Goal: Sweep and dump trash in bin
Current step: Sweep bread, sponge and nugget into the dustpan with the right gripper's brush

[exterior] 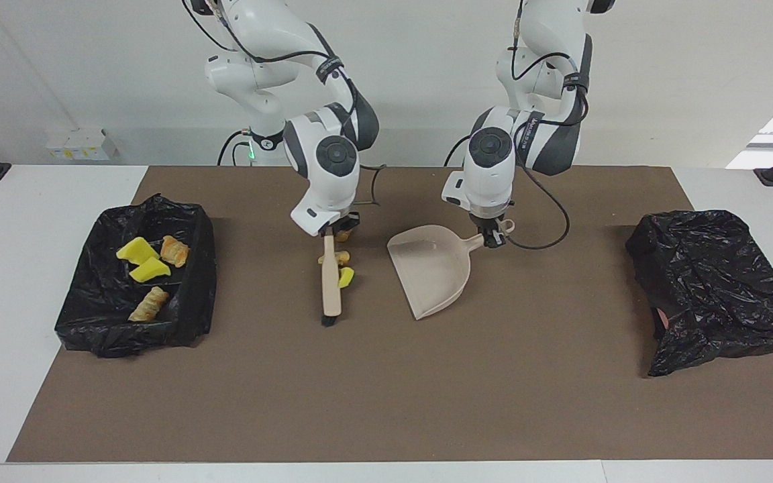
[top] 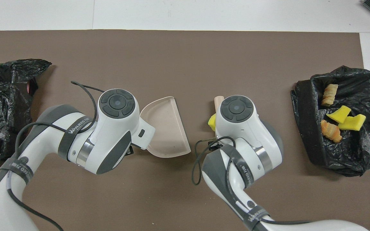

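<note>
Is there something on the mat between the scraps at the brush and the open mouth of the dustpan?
Nothing visible. The scraps lie against the brush, and only bare mat separates them from the dustpan mouth, which faces the brush.

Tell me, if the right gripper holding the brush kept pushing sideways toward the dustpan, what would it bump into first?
Probably the dustpan. The right gripper holds the brush, with three scraps bunched on its dustpan side. Only bare mat shows between them and the pan's open mouth, which the left gripper holds by its handle.

wall (exterior: 393, 80): white | table (exterior: 37, 201): white | mat (exterior: 427, 389): brown
</note>
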